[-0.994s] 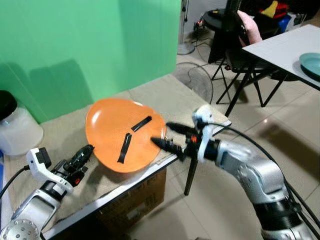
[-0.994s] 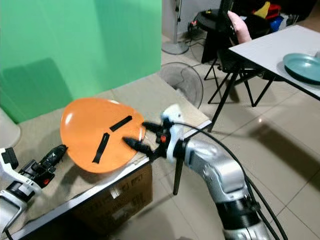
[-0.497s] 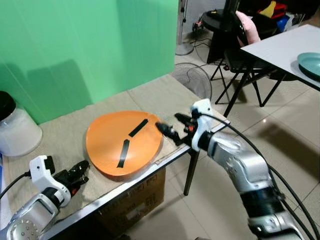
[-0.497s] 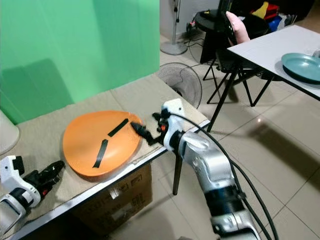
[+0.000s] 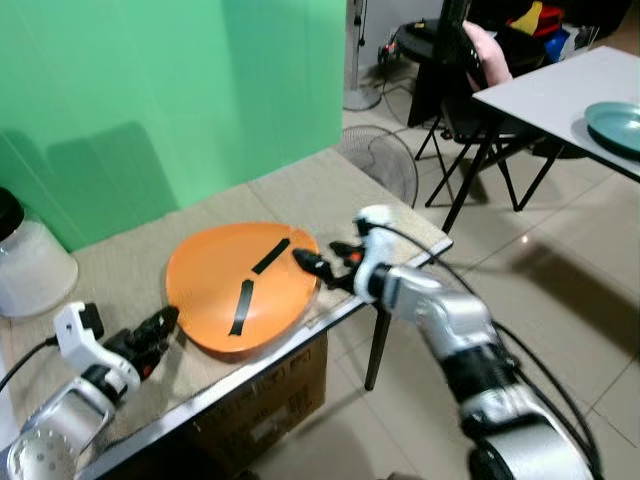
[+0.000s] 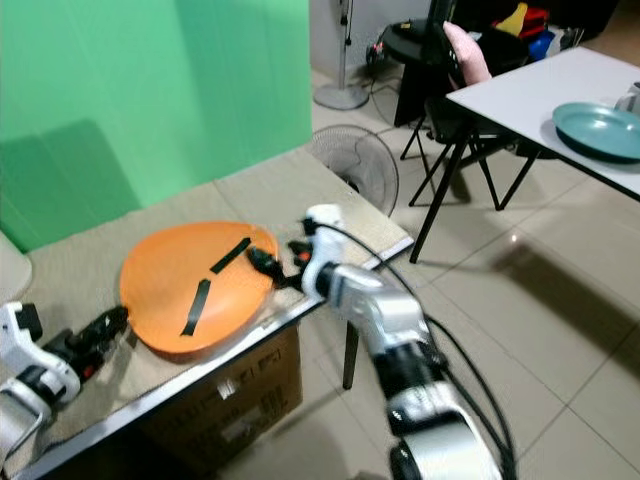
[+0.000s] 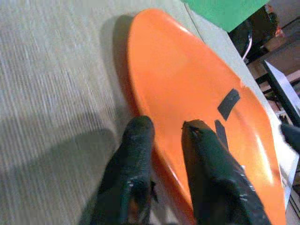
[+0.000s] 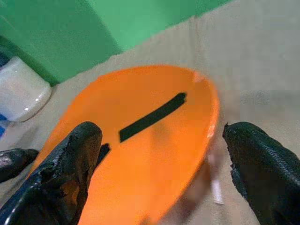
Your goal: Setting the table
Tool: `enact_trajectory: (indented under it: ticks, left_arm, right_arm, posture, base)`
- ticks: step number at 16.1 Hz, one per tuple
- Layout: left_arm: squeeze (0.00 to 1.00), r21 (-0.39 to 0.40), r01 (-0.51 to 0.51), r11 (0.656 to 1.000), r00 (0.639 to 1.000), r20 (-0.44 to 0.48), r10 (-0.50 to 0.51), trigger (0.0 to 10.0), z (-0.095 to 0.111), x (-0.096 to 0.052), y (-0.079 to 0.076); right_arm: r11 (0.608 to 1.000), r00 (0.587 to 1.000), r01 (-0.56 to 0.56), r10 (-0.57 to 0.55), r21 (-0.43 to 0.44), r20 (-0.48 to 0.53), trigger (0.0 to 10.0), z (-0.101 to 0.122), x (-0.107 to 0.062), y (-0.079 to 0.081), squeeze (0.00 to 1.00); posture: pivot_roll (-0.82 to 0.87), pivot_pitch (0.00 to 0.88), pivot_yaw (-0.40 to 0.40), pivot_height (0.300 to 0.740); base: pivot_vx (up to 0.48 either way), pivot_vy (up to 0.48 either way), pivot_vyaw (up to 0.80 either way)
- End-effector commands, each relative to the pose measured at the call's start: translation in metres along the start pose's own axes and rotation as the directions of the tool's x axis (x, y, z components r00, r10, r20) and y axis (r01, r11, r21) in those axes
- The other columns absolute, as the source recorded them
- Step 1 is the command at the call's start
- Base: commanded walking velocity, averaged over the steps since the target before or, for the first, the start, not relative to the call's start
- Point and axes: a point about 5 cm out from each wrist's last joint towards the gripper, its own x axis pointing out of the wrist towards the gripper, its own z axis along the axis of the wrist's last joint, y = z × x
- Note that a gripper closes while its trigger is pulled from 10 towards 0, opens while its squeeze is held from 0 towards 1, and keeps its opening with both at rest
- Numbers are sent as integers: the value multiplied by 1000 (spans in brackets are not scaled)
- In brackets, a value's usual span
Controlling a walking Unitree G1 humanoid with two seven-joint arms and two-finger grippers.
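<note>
Where the beige-covered bench (image 5: 120,270) meets its front edge, an orange plate (image 5: 240,287) is seen lying flat, marked with two strips of black tape (image 5: 256,277) across its inner face. The right gripper (image 5: 322,262) is held at the plate's right rim with its fingers spread wide apart (in the right wrist view one finger sits to each side of the plate, and nothing is pinched between them). The left gripper (image 5: 152,335) is placed at the plate's left rim; in the left wrist view its two fingers (image 7: 136,154) are seen parted only a little, one over the rim and one outside it, and whether the rim is clamped cannot be told. A white jar with a dark lid (image 5: 28,262) stands at the bench's far left. Across the tiled floor (image 5: 560,300), a white table (image 5: 560,90) carries a teal plate (image 5: 613,125), and a standing fan (image 5: 385,170) is seen just behind the bench.
</note>
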Motion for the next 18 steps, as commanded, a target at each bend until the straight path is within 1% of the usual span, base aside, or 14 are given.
enact_trajectory:
  ticks: [1, 2, 3, 5, 6, 7, 8, 9, 10, 11, 12, 15, 16, 18]
  left_arm:
    - [1000, -11, -11, 1000, 1000, 0, 11, 10000, 2, -2, 4]
    - [1000, -10, -18, 1000, 1000, -8, 18, 10000, 2, -2, 5]
    - [1000, 4, -40, 999, 999, -26, 40, 10000, 1, -1, 8]
    - [1000, 11, -54, 998, 998, -33, 54, 10000, 0, 0, 10]
    - [357, 9, -53, 999, 998, -44, 53, 10000, -1, 1, 11]
    - [0, 8, -29, 1000, 998, -56, 29, 9176, -2, 2, 9]
    - [0, -4, 16, 1000, 998, -58, -17, 0, -2, 3, 3]
    - [0, -7, 32, 999, 998, -58, -32, 0, -2, 4, 2]
    - [0, -7, 53, 999, 997, -61, -53, 0, -2, 5, -1]
    - [0, -7, 58, 998, 996, -61, -58, 0, -2, 6, -2]
    - [0, -5, 66, 998, 996, -59, -67, 0, -1, 7, -3]
    - [0, 3, 94, 996, 994, -58, -94, 0, 0, 9, -6]
    - [0, 8, 111, 994, 992, -62, -111, 0, 0, 11, -8]
    - [0, 16, 132, 991, 989, -65, -131, 0, 1, 12, -11]
  right_arm:
    - [999, 1000, 22, -22, 24, 11, 10000, 4, 3, -3, 0]
    - [997, 999, 43, -43, 67, 1, 10000, 2, 8, -4, 0]
    - [994, 997, 72, -71, 79, -13, 10000, 0, 13, -5, 0]
    - [993, 997, 83, -81, 89, -17, 10000, 0, 16, -5, 0]
    - [992, 997, 80, -79, 93, -17, 10000, 0, 19, -3, 0]
    - [991, 997, 72, -70, 111, -17, 10000, 1, 21, -1, 0]
    - [985, 999, 47, -43, 163, -28, 10000, -2, 23, 1, 0]
    - [982, 999, 32, -27, 186, -29, 10000, -3, 23, 2, 0]
    - [972, 999, -15, 22, 236, -30, 4078, -6, 23, 5, 0]
    - [967, 998, -35, 45, 251, -32, 471, -7, 22, 6, 0]
    - [961, 997, -56, 68, 270, -34, 0, -9, 22, 6, 0]
    - [952, 993, -81, 102, 297, -57, 0, -14, 21, 7, 0]
    - [950, 991, -70, 100, 303, -84, 0, -20, 22, 7, 0]
    - [940, 990, -61, 100, 336, -100, 0, -26, 24, 8, 0]
  posture:
    - [-63, 0, 67, 740]
    - [-63, 0, 67, 740]
    - [-56, 0, 64, 740]
    - [-55, 0, 64, 740]
    - [-54, 0, 65, 740]
    - [-52, 0, 66, 740]
    - [-52, 0, 66, 740]
    - [-52, 0, 66, 740]
    - [-52, 0, 66, 740]
    - [-51, 0, 66, 740]
    - [-52, 0, 67, 740]
    - [-55, 0, 67, 740]
    - [-57, 0, 66, 740]
    - [-56, 0, 64, 740]
  base:
    - [0, 0, 0]
    - [0, 0, 0]
    - [0, 0, 0]
    - [0, 0, 0]
    - [0, 0, 0]
    - [0, 0, 0]
    - [0, 0, 0]
    - [0, 0, 0]
    - [0, 0, 0]
    - [0, 0, 0]
    - [0, 0, 0]
    - [0, 0, 0]
    - [0, 0, 0]
    - [0, 0, 0]
